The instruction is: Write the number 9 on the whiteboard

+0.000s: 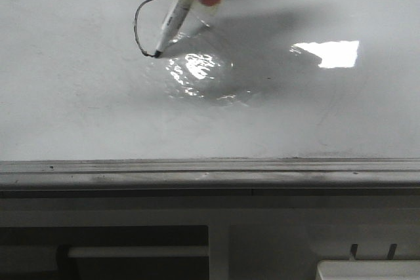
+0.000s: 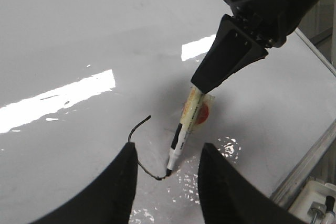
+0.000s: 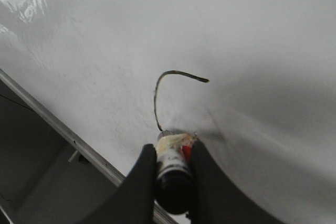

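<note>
The whiteboard [image 1: 79,103] fills the front view, glossy and white. On it the number 9 [image 1: 138,21] stands as an open black curve, like a C. A marker [image 1: 176,18] with a cream and red label leans down from the back, its black tip touching the lower end of the curve. My right gripper [image 3: 173,150] is shut on the marker [image 3: 172,174], seen from behind above the curve [image 3: 157,93]. The left wrist view shows the right gripper [image 2: 202,85] holding the marker [image 2: 178,140] over the board [image 2: 79,35]. My left gripper [image 2: 168,150] hovers open and holds nothing.
A grey metal rail [image 1: 197,172] runs along the board's near edge. A bright glare patch [image 1: 328,52] and a rippled reflection [image 1: 197,70] lie right of the marker tip. Below the rail are a white bar [image 1: 131,252] and a white box corner [image 1: 367,270].
</note>
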Robot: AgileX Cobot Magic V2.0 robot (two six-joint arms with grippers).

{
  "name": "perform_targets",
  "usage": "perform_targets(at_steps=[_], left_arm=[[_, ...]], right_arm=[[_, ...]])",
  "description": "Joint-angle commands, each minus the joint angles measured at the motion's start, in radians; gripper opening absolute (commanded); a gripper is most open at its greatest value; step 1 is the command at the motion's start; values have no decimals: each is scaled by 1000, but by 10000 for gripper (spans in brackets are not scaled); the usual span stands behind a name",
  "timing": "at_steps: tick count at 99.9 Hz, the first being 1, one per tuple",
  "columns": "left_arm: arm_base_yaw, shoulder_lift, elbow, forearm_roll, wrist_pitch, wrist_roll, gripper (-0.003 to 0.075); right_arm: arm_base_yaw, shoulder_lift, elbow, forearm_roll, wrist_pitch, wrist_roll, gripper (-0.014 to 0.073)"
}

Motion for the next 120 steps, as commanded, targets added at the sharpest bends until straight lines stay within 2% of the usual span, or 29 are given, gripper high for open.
perform_targets(at_steps=[1, 11, 28, 40, 49, 65, 76, 92, 104, 120], left_arm=[[-3, 8, -35, -18, -107, -6, 263], [-3, 8, -35, -18, -115, -4, 263], [-3, 8, -35, -18, -107, -4, 263], [-3, 8, -35, -18, -102, -4, 263], [-3, 8, -35, -18, -100, -4, 263], [-3, 8, -35, -18, -65, -4, 263], [-3, 8, -35, -13, -27, -4, 264], [-6, 49, -33, 72, 20, -6, 264], [-15, 129, -33, 76, -17, -6, 264], [-93, 254, -33, 136, -109, -6, 264]], right_arm=[[-43, -63, -28, -57, -68, -10, -55], [-65, -73, -49, -59, -113, -10, -55], [-70, -51, -73, -61, -111, -10, -55], [-70, -30, -61, -61, -47, -3, -55], [-65, -31, 6, -52, 10, 28, -55], [-8, -37, 148, -25, -14, 28, -55], [28, -59, 134, -21, -38, 28, -55], [95, -110, 93, -16, -53, 28, -55], [138, -119, 82, 25, -53, 28, -55], [188, -119, 84, 38, -84, 28, -55]])
